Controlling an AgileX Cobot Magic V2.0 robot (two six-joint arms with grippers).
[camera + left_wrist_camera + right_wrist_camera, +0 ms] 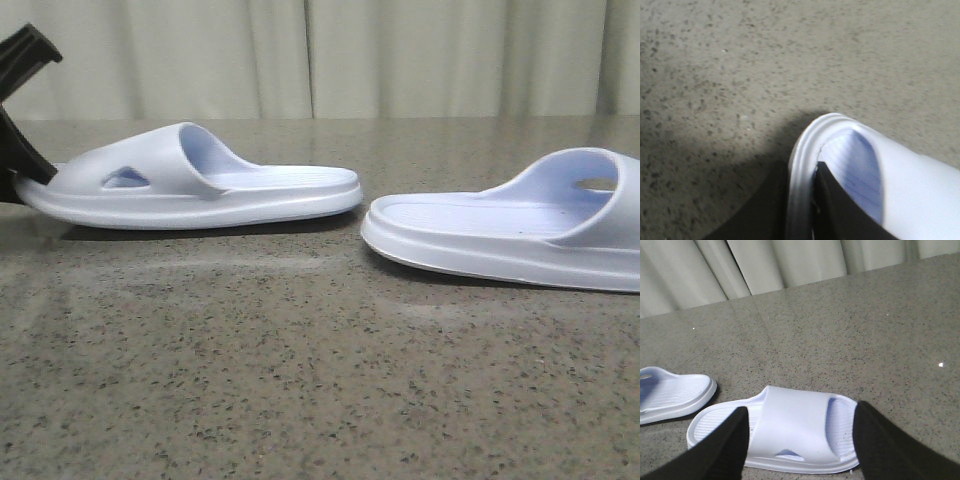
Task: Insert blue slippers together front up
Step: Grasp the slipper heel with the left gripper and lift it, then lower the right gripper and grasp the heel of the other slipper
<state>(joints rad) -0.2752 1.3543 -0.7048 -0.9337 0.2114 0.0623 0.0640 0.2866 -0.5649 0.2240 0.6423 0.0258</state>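
Observation:
Two pale blue slippers lie sole down on the speckled table, heel ends facing each other. The left slipper (200, 185) has its toe end between the fingers of my left gripper (30, 170). In the left wrist view the left gripper (802, 200) is shut on that slipper's (920, 190) rim, one finger (840, 215) on the footbed and the other under the sole. The right slipper (520, 225) lies at the right, partly cut off by the frame. My right gripper (800, 410) hangs open above the right slipper (795, 425), its fingers on either side, not touching it.
The grey speckled table (300, 380) stretches in front of both slippers. A pale curtain (400, 50) hangs behind the table's far edge. The left slipper's heel (670, 392) shows in the right wrist view, a short gap from the right slipper.

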